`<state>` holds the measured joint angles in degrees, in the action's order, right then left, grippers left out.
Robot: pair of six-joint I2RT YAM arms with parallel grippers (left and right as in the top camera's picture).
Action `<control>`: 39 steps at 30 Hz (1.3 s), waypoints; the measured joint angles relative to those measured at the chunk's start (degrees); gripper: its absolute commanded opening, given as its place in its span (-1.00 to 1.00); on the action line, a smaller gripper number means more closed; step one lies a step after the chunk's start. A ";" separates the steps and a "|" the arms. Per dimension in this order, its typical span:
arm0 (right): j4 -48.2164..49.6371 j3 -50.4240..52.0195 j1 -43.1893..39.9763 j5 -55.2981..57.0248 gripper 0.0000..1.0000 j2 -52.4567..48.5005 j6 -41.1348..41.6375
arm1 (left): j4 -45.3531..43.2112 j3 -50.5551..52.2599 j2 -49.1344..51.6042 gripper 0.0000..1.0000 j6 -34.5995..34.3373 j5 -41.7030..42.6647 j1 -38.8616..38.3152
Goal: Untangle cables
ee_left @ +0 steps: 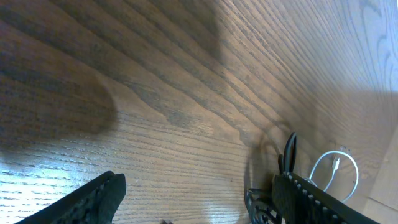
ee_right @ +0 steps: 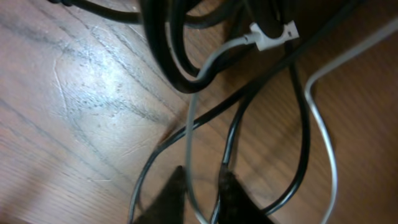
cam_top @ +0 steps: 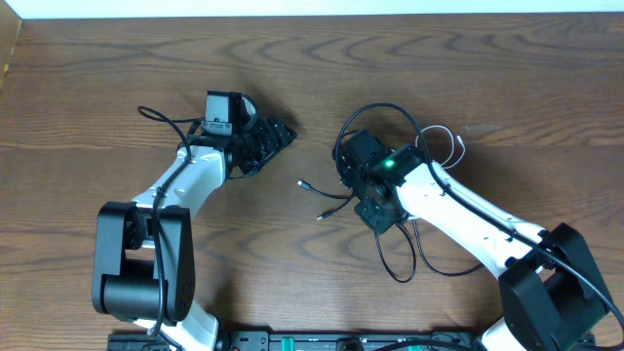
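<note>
The black cable (cam_top: 400, 261) lies in loops under and in front of my right arm, and two small plug ends (cam_top: 308, 184) reach toward the table's middle. The white cable (cam_top: 454, 146) curls behind that arm. In the right wrist view, the white cable (ee_right: 189, 124) runs down between the fingertips of my right gripper (ee_right: 202, 186), which is not shut on it. A strand of the black cable (ee_right: 233, 134) touches the right finger. My left gripper (cam_top: 276, 135) stands open over bare wood to the left, nothing between its fingers (ee_left: 99, 199).
Thick black arm wires (ee_right: 168, 43) arch over the tangle by my right wrist. A white cable loop (ee_left: 336, 165) shows past my left gripper's right finger. The table's far edge (cam_top: 312, 14) runs along the top.
</note>
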<state>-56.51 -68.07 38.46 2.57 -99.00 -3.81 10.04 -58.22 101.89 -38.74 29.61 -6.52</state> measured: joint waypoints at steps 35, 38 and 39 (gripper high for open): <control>-2.75 0.02 0.00 -0.63 -0.55 0.00 -0.09 | 0.00 0.00 0.00 0.61 0.00 0.00 0.00; -2.80 0.02 0.00 -0.66 -0.46 0.00 0.00 | 0.00 0.00 0.00 0.61 0.00 0.00 0.00; -2.80 0.02 0.00 -0.63 -0.44 0.00 0.02 | 0.00 0.00 0.00 0.62 0.00 0.00 0.00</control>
<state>-59.31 -68.05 38.46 1.93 -99.00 -3.79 10.04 -58.22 101.89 -38.74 29.61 -6.52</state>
